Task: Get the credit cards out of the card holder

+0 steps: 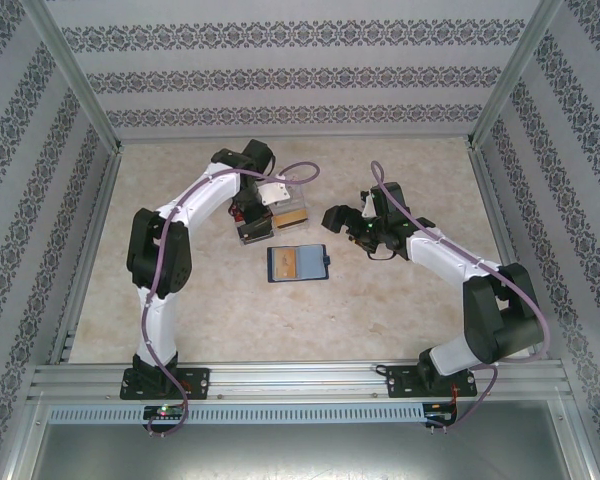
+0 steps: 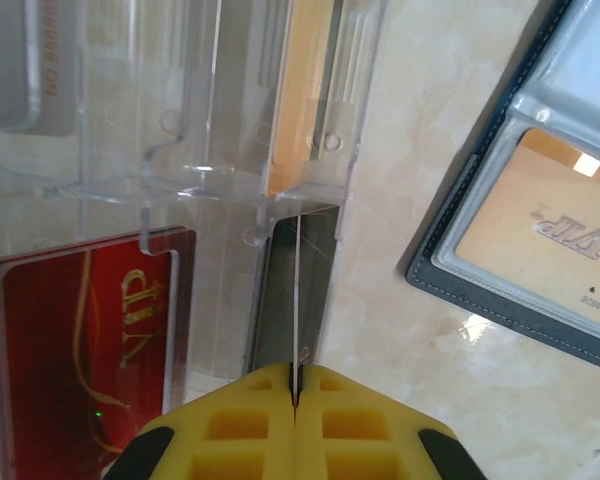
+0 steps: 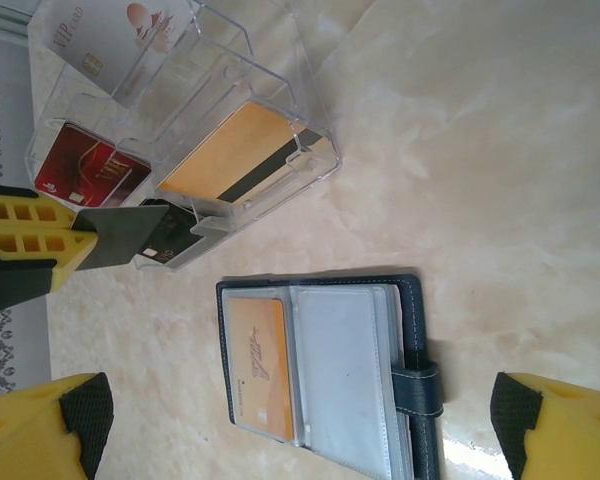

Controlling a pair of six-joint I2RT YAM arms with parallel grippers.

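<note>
My left end effector [image 2: 296,375] was pinched shut on the black card [image 3: 130,235], gripping it by one short end. The card ran straight ahead of my fingertips, edge-on to my wrist camera. Its far end was at the mouth of the lowest slot of the clear acrylic rack [image 3: 230,60]. In the rack, the red card [image 2: 90,340] lay just to the left of my fingers. The gold card with the dark stripe [image 3: 230,150] stood ahead and slightly right. The white card [image 3: 110,35] sat in the farthest tier.

My right end effector [image 1: 348,222] stood spread wide and held nothing. The card holder [image 3: 410,300] lay open and flat on the table [image 3: 480,150], below and between those open fingers. An orange card [image 3: 258,365] sat in its left sleeve, not yet out, and the sleeve beside it looked bare. That card's long axis ran crosswise to the line my right fingers would close along. Its nearest short edge pointed back toward my wrist.

From my left side the holder lay off to the right, apart from the rack. I judged the right arm the nearer and the free one for that last card.
</note>
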